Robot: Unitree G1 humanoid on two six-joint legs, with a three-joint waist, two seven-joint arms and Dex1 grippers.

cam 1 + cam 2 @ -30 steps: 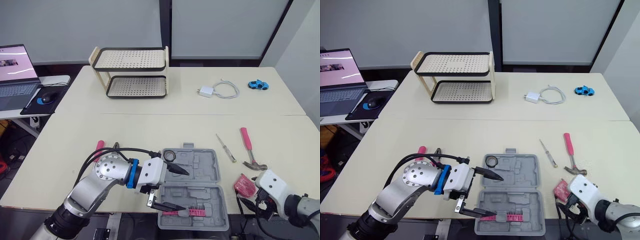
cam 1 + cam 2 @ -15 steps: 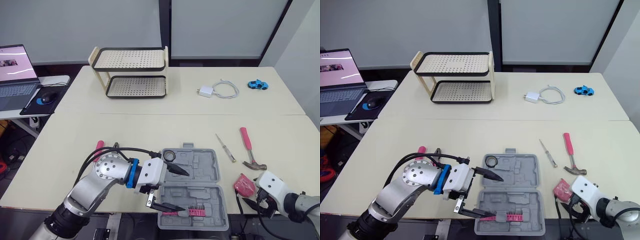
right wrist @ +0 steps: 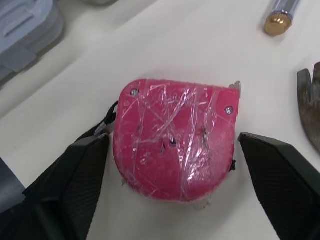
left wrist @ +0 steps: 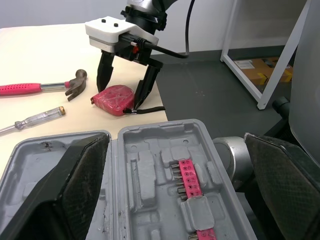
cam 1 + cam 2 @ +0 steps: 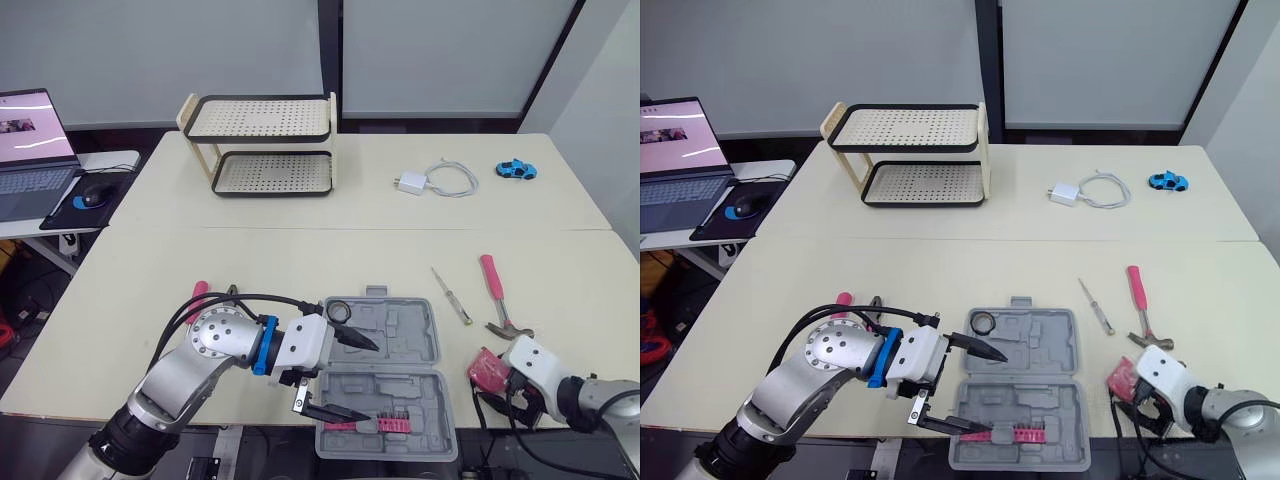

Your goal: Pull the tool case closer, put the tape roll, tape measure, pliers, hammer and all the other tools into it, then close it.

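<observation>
Head view: tool case lies open at lower centre. The left gripper is spread wide over its left side, empty. The tape measure sits lower right, near the counter edge.
Left wrist view: the right gripper is open, straddling the tape measure.
Right wrist view: fingers flank it, not yet clamped.
Risk: an uneven close could shove it off the edge.

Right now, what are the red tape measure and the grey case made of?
The tape measure looks like hard red plastic with two small screws; its shiny crinkles suggest clear tape wrapped over it. The case looks like grey moulded plastic, dull, with shaped hollows for tools.
</observation>
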